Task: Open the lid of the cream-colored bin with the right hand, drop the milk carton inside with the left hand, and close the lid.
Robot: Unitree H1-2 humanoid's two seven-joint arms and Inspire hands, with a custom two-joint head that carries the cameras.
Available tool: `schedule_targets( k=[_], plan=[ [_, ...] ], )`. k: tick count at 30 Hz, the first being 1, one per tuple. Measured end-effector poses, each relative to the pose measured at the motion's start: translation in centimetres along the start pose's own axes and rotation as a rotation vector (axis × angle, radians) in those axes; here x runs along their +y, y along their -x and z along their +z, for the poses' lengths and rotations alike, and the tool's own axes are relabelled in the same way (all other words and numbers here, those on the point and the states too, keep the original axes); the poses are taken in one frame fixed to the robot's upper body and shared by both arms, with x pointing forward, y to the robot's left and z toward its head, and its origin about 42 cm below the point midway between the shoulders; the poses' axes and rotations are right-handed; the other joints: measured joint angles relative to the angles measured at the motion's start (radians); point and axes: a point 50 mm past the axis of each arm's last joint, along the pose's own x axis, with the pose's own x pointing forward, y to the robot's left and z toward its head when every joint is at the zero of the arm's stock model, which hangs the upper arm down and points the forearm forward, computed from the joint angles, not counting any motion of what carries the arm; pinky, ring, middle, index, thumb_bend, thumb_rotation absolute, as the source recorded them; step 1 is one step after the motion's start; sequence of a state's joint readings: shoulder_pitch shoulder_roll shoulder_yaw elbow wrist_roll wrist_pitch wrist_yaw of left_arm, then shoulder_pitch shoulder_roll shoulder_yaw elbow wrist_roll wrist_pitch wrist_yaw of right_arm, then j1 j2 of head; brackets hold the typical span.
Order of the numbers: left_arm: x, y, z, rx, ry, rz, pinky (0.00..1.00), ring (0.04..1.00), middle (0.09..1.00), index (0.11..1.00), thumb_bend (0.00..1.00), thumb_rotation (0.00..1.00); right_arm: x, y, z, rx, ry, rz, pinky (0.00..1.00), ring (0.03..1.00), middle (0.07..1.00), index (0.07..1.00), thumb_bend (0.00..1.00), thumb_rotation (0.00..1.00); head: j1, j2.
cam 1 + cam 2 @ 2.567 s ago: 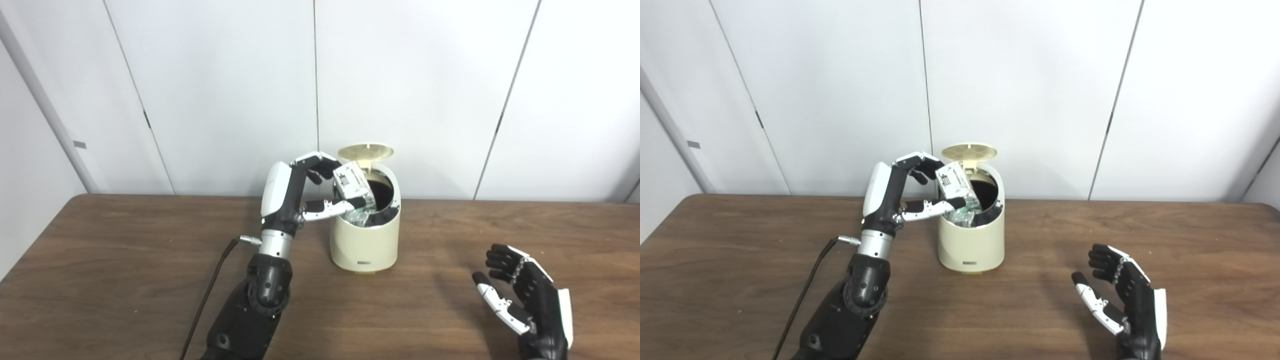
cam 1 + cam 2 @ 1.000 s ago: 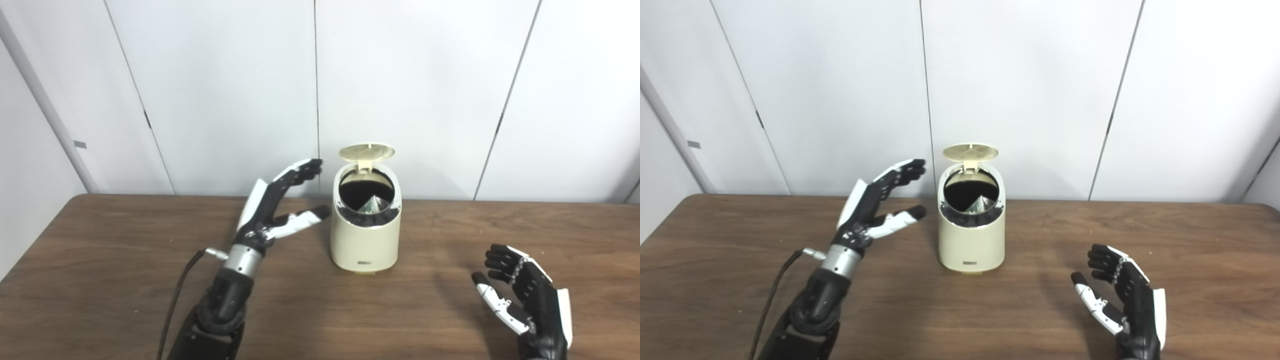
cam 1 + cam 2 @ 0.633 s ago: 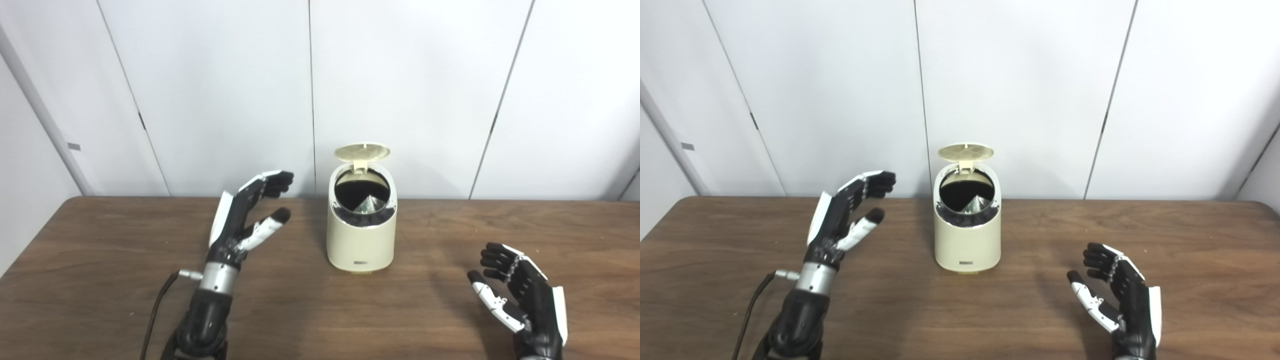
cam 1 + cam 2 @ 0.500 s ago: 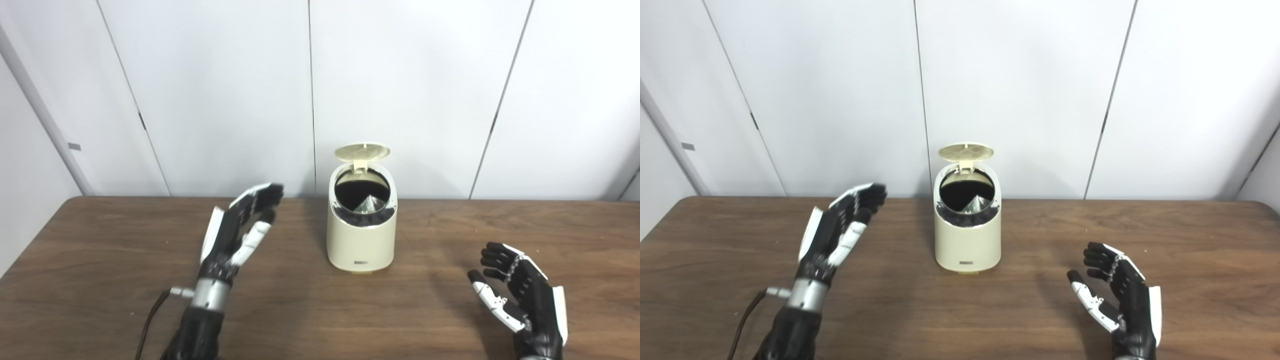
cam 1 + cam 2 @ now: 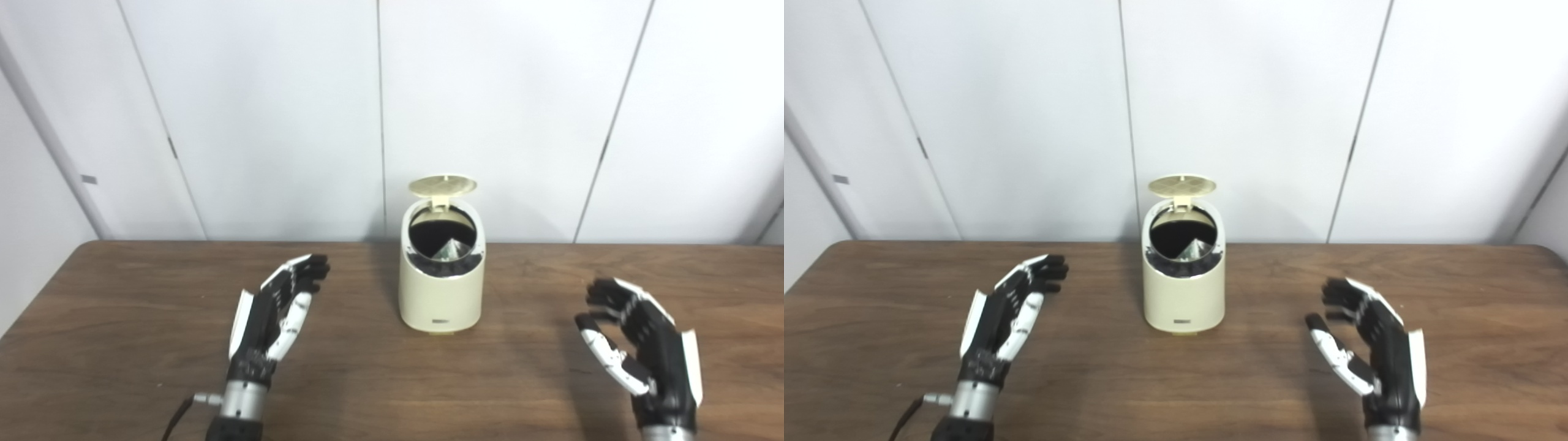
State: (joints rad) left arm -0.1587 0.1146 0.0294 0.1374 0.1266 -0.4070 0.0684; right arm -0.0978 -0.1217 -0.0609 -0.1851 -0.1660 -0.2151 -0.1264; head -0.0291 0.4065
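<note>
The milk carton (image 5: 452, 250) lies inside the bin (image 5: 441, 288) on the counter (image 5: 392, 373), lid (image 5: 443, 185) upright. Both robot hands (left (image 5: 272, 315), right (image 5: 640, 349)) are spread, empty. I would press the lid down gently from behind.

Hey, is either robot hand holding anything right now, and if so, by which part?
Nothing is held. The left robot hand and right robot hand are both open above the table, apart from the bin.
</note>
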Motion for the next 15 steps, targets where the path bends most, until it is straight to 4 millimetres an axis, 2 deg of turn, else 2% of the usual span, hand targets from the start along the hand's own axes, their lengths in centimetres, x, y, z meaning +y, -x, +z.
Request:
schedule_targets(
  k=[2,3,7,10,12,15],
  plan=[
    [0.1,0.2,0.0,-0.002,-0.003,0.008,0.66,0.697,0.72,0.738,0.29,0.81,-0.8,-1.7,1.4,-0.084,0.065,0.045,0.68,0.768,0.79,0.785,0.59,0.71,-0.003,0.002],
    [0.2,0.2,-0.1,-0.002,-0.006,0.015,0.64,0.681,0.704,0.714,0.3,0.81,-1.0,-2.5,2.1,-0.122,0.096,0.07,0.72,0.809,0.839,0.829,0.66,0.76,-0.006,0.005],
    [0.2,0.3,0.0,-0.008,-0.019,0.048,0.64,0.677,0.695,0.703,0.33,0.85,-1.7,-5.7,4.7,-0.223,0.181,0.161,0.81,0.881,0.923,0.914,0.75,0.82,-0.008,0.006],
    [0.1,0.3,0.0,-0.012,-0.018,0.061,0.63,0.68,0.693,0.7,0.34,0.86,-1.8,-7.3,6.1,-0.231,0.211,0.212,0.79,0.886,0.93,0.922,0.76,0.83,-0.009,0.009],
    [0.0,0.3,0.0,-0.015,-0.019,0.058,0.62,0.678,0.692,0.698,0.37,0.84,-1.7,-8.3,7.2,-0.234,0.234,0.236,0.69,0.88,0.93,0.911,0.81,0.84,-0.006,0.012],
    [-0.1,0.4,-0.1,-0.014,-0.018,0.048,0.62,0.678,0.693,0.695,0.39,0.83,-1.1,-10.4,9.4,-0.254,0.281,0.252,0.71,0.884,0.929,0.911,0.77,0.84,-0.002,0.012]
  ],
)
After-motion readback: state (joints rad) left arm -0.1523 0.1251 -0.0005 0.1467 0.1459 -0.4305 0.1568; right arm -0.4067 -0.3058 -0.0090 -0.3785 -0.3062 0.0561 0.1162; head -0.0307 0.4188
